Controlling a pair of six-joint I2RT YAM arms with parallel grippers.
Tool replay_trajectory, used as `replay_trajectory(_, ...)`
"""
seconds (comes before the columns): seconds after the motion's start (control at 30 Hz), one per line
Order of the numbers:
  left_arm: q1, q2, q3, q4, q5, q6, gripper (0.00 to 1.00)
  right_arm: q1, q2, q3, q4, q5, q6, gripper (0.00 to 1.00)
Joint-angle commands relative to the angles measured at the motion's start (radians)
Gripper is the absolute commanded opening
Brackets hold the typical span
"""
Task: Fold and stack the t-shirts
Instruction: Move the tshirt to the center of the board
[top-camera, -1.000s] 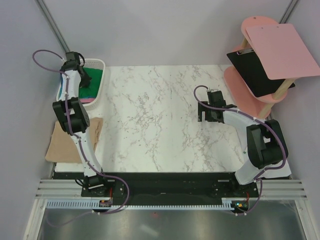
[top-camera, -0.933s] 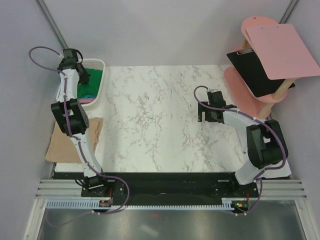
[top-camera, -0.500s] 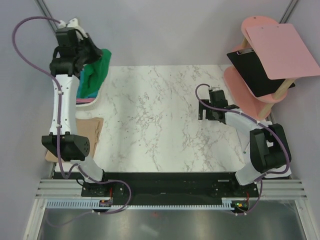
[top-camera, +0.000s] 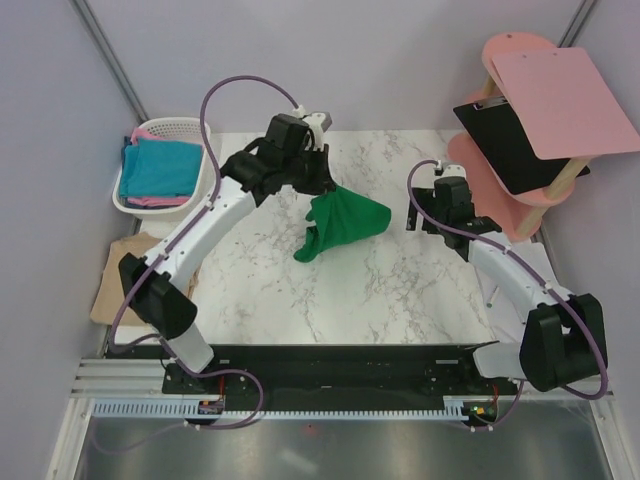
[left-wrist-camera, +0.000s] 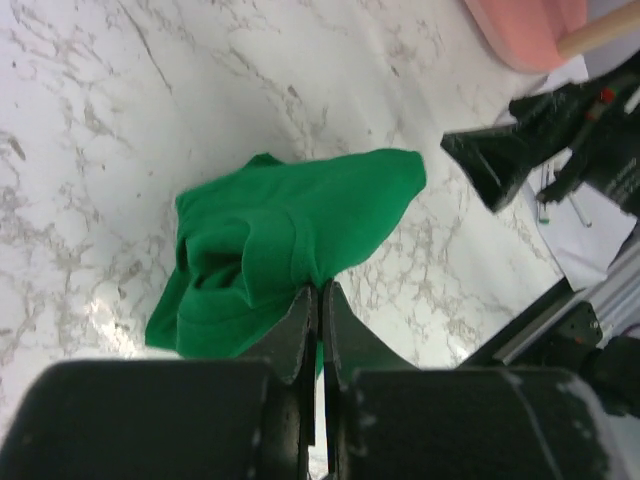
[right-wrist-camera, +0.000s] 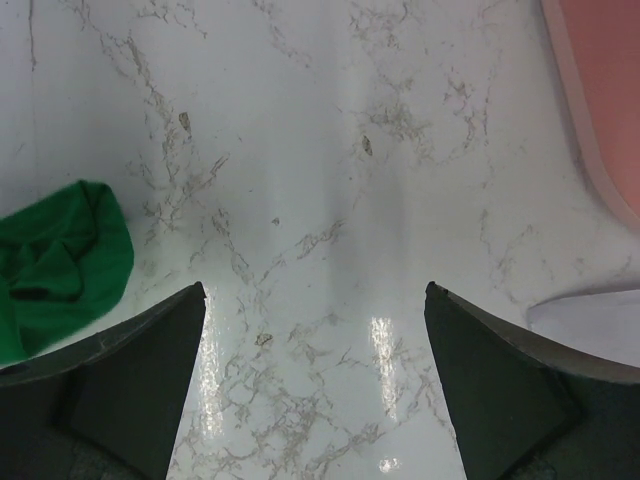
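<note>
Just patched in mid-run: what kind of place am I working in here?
Probably a lab test cell, not a home: plain walls around a marble-look table, a white basket of t-shirts, a clipboard on a pink stand.

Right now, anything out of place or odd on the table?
Only the tan t-shirt: it lies neatly folded at the left edge of the table, seemingly overhanging it. The green t-shirt is bunched, but it is pinched in the shut left gripper, as expected mid-task. Nothing spilled or damaged.
</note>
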Motion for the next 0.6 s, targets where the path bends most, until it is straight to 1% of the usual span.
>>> replay_trajectory(0.0,0.006,-0.213,-0.156,0.115,-0.171,-0.016,0.02,-0.003,-0.057,-0.031,-0.015,0.051,0.015,0.98)
replay_trajectory(0.07,0.006,-0.25,-0.244,0.116,-0.26,0.02,0.02,-0.003,-0.059,-0.041,-0.015,0.051,0.019,0.98)
replay_trajectory(0.1,0.007,-0.261,-0.267,0.106,-0.27,0.053,0.02,-0.003,-0.057,-0.041,-0.015,0.045,0.021,0.98)
replay_trajectory(0.2,0.006,-0.29,-0.364,0.083,-0.201,0.061,0.02,-0.003,-0.051,-0.042,-0.015,0.021,0.03,0.98)
replay_trajectory(0.23,0.006,-0.297,-0.399,0.082,-0.179,0.039,0.02,-0.005,-0.049,-0.042,-0.015,0.014,0.036,0.98)
replay_trajectory(0.27,0.006,-0.304,-0.484,0.083,-0.088,0.012,0.02,-0.003,-0.048,-0.044,-0.01,0.01,0.036,0.98)
replay_trajectory(0.33,0.001,-0.31,-0.581,0.082,0.001,-0.091,0.02,-0.005,-0.042,-0.048,-0.006,0.001,0.039,0.98)
replay_trajectory(0.37,-0.018,-0.313,-0.682,0.083,0.04,-0.132,0.02,-0.003,-0.04,-0.048,-0.006,-0.001,0.039,0.98)
replay_trajectory(0.4,-0.035,-0.319,-0.731,0.083,0.043,-0.204,0.02,-0.005,-0.034,-0.05,-0.004,-0.004,0.038,0.98)
replay_trajectory(0.43,-0.057,-0.327,-0.778,0.085,0.024,-0.235,0.02,-0.003,-0.03,-0.05,-0.004,-0.01,0.039,0.98)
replay_trajectory(0.47,-0.106,-0.336,-0.863,0.088,0.013,-0.261,0.02,-0.003,-0.026,-0.051,-0.001,-0.015,0.041,0.98)
replay_trajectory(0.53,-0.146,-0.385,-0.927,0.088,-0.036,-0.317,0.16,-0.005,-0.017,-0.053,0.004,-0.022,0.042,0.98)
replay_trajectory(0.57,-0.172,-0.415,-0.971,0.088,-0.053,-0.332,0.52,-0.005,-0.014,-0.053,0.005,-0.027,0.041,0.98)
